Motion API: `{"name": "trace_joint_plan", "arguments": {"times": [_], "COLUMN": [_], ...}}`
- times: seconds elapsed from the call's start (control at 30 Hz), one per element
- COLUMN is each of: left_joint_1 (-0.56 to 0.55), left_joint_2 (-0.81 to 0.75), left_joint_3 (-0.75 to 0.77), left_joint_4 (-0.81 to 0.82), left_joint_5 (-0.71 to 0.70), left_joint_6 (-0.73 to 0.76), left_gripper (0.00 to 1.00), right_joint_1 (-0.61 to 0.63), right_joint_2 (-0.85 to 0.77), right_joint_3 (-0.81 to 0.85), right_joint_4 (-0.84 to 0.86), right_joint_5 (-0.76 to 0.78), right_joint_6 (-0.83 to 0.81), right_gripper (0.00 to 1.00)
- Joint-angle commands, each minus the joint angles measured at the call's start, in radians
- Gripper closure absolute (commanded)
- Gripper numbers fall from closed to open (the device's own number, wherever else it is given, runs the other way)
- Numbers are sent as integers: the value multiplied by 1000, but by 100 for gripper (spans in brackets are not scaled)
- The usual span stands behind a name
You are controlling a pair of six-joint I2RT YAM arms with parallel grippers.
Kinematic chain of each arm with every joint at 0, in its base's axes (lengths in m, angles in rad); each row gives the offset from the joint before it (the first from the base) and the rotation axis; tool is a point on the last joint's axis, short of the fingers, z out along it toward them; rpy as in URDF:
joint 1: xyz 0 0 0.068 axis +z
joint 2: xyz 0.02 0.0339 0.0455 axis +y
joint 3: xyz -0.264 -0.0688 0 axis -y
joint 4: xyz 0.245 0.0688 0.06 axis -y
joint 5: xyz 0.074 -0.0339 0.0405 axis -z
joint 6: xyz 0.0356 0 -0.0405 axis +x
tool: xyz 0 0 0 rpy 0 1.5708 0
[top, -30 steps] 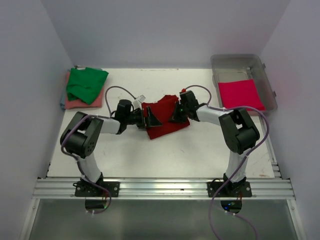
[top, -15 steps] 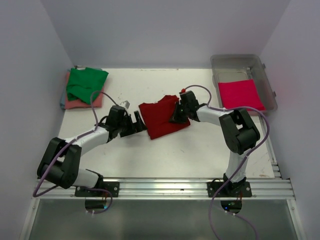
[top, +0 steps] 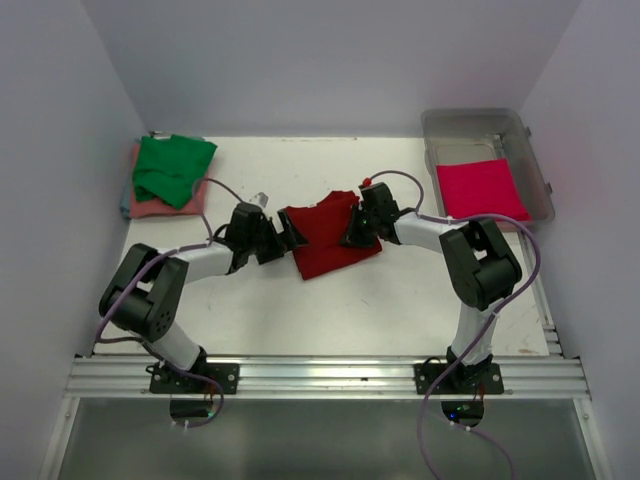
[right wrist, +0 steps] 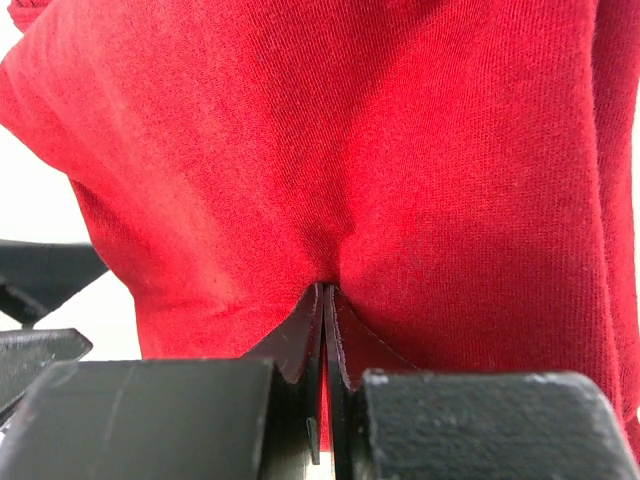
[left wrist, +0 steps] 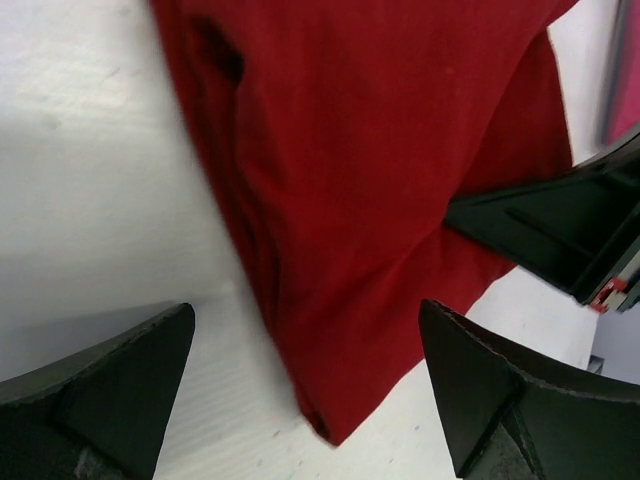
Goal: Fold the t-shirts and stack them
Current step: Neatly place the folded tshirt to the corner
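Two hands at dark red t-shirt [top: 328, 238], mid worktop [top: 380, 300]. L hand [top: 283, 240]: jaws wide apart at shirt's left edge, gripping nothing. R hand [top: 352, 232]: pinched tight on cloth at right edge. Green t-shirt [top: 172, 167] atop salmon t-shirt [top: 165, 206], far left. Bright pink t-shirt [top: 482, 188] in clear tub [top: 470, 125], far right.

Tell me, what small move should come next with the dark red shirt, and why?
Probably the left gripper should ease forward and close on the dark red t-shirt: its open jaws hang over the cloth's edge, while the right gripper pinches the other side.
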Motion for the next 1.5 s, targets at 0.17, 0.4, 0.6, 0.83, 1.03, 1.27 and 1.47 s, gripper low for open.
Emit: {"name": "trace_joint_plan", "arguments": {"times": [0.17,0.4,0.6,0.83,1.03,1.27,1.47], "left_joint_1": [-91,-114,-151,-162,-160,-134,-56], "left_joint_2": [278,370,465,506,469,263,-15], "left_joint_3": [196,217,207,210,179,96,67], "left_joint_4": [-120,-32,217,376,475,496,372], "left_joint_5": [-33,-5,102,174,196,141,61], "left_joint_6": [-59,-126,-209,-240,-229,-177,-134], "left_gripper": [0,0,25,79,100,100,100], "right_joint_1": [-4,-3,-3,-3,-3,-3,-4], "right_joint_2": [0,35,83,104,92,-133,-365], "right_joint_3": [-10,1,13,13,7,-53,-48], "right_joint_4": [-41,-27,-19,-15,-10,36,-113], "right_joint_5": [38,26,16,18,4,-146,-111], "right_joint_6": [-40,-43,-41,-49,-56,-90,-145], "right_gripper": [100,100,100,100,100,89,64]}}
